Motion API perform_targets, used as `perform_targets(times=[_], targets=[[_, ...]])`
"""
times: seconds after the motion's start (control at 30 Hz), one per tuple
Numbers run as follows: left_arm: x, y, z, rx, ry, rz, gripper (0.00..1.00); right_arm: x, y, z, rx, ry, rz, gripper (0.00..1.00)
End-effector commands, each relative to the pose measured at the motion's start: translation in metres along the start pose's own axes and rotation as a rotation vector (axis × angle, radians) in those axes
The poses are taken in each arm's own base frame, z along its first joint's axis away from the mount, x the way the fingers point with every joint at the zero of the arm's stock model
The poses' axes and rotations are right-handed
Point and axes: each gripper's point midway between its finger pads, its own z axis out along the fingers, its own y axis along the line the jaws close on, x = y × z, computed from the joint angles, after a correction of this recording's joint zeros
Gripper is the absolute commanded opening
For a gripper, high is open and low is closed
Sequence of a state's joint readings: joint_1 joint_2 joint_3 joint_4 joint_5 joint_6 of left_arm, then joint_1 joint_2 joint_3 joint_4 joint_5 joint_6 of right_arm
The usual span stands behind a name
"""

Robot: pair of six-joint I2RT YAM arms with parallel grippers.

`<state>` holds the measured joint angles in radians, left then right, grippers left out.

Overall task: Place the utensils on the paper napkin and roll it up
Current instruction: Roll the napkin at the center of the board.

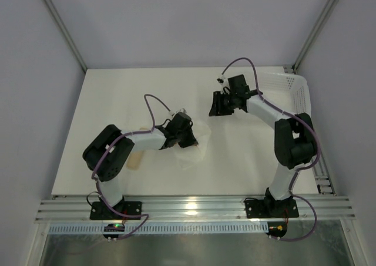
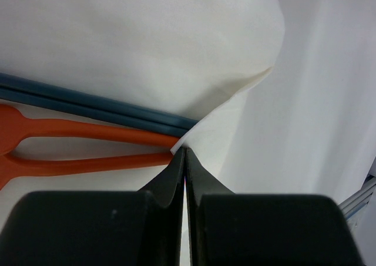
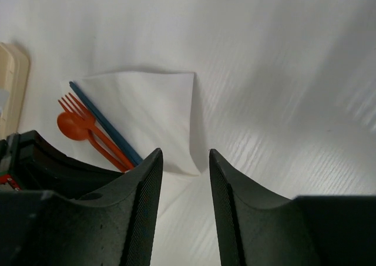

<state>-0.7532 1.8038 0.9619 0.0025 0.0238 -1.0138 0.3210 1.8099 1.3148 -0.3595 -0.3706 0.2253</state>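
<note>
The white paper napkin [image 3: 150,110] lies on the table with one flap folded over the utensils' handles. An orange spoon [image 3: 71,126], an orange fork [image 3: 75,106] and a thin blue stick [image 3: 100,119] stick out from under the flap. My left gripper [image 2: 185,150] is shut, its tips pinching the napkin's edge [image 2: 235,54] right beside the orange handles [image 2: 88,131] and the blue stick [image 2: 88,100]. My right gripper [image 3: 183,157] hovers open and empty past the napkin's far corner. From above, the left gripper [image 1: 187,138] sits on the napkin [image 1: 198,150] and the right gripper [image 1: 215,105] is up and to the right of it.
A white perforated basket [image 1: 291,87] stands at the back right, beside the right arm. A short beige piece [image 1: 136,159] lies left of the napkin, by the left arm's elbow; its end also shows in the right wrist view [image 3: 12,84].
</note>
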Motion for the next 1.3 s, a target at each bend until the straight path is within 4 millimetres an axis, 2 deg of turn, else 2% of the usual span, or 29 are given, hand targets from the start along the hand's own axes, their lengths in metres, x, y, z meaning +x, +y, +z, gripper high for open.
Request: perform_targets(times=[0.0, 0.07, 0.3, 0.33, 0.6, 0.8, 1.27], targets=[[0.011, 0.019, 0.001, -0.076, 0.035, 0.009, 0.00, 0.008, 0.009, -0.003, -0.044, 0.058, -0.028, 0.43], [0.010, 0.017, 0.001, -0.074, 0.036, 0.008, 0.00, 0.010, 0.014, 0.001, -0.086, 0.074, -0.022, 0.47], [0.009, 0.015, 0.002, -0.075, 0.036, 0.007, 0.00, 0.019, 0.024, 0.013, -0.180, 0.127, 0.002, 0.53], [0.009, 0.015, 0.002, -0.075, 0.037, 0.007, 0.00, 0.015, 0.025, 0.014, -0.188, 0.125, -0.003, 0.53], [0.009, 0.013, 0.003, -0.075, 0.037, 0.003, 0.00, 0.023, 0.014, 0.034, -0.169, 0.179, 0.001, 0.53], [0.009, 0.014, 0.004, -0.078, 0.040, 0.003, 0.00, 0.030, 0.012, 0.041, -0.186, 0.200, 0.009, 0.53], [0.011, 0.014, 0.002, -0.078, 0.043, 0.005, 0.00, 0.048, 0.025, 0.044, -0.234, 0.235, -0.004, 0.48]])
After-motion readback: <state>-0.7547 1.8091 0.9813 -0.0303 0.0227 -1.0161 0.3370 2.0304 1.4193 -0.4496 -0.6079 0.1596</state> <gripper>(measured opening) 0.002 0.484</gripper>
